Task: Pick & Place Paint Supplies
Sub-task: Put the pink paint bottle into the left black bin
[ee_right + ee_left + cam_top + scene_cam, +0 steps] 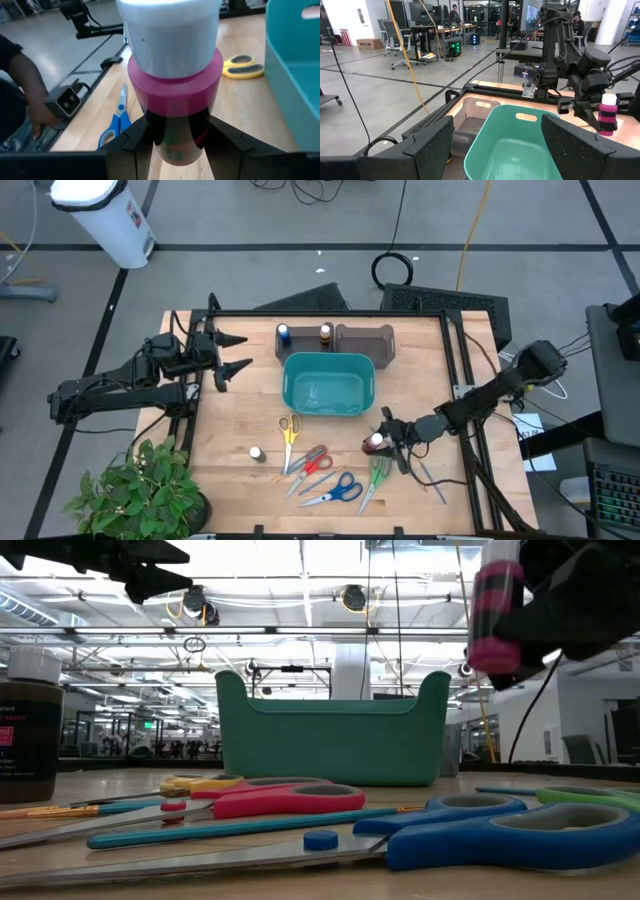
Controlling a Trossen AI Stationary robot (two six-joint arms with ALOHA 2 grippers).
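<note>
Above the scissors (340, 488), right claw (385, 442) clamped on pink-banded bottle (172, 95) — left claw (232, 353) apart, idle.

Bright overhead ceiling lights (300, 555), blurred foreground scissors (500, 835).

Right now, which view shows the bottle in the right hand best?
The right wrist view: the white-capped pink bottle fills it, clamped in the right hand. The low and left wrist views show it smaller, from the side; the high view shows only a speck.
</note>
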